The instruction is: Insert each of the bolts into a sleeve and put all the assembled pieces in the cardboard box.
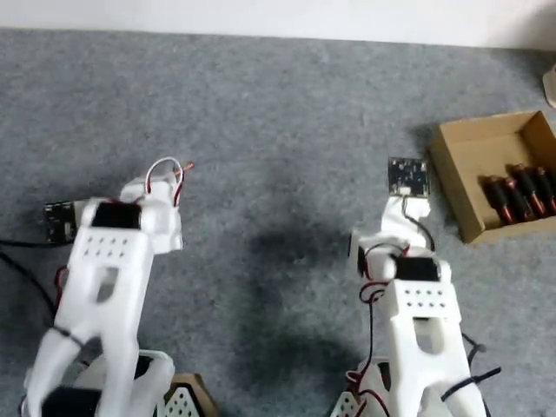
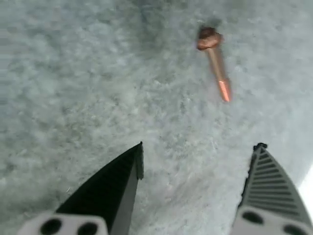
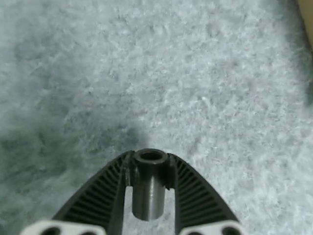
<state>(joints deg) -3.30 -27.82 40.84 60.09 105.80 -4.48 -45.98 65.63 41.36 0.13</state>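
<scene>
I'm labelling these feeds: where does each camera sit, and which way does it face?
High view: fixed overhead, looking down on the grey mat; shows the left arm, the right arm and the cardboard box with assembled pieces.
Left wrist view: on the left arm, facing down at a bolt on the mat; the left gripper is open.
Right wrist view: on the right arm, facing down at the mat; the right gripper clamps a sleeve.
Shared: all three see the mat.

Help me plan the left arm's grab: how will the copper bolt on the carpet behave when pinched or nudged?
The bolt looks like rigid metal, so it likely won't flex. Its round shank may roll if nudged, though the wider head and fuzzy carpet should curb that.
</scene>
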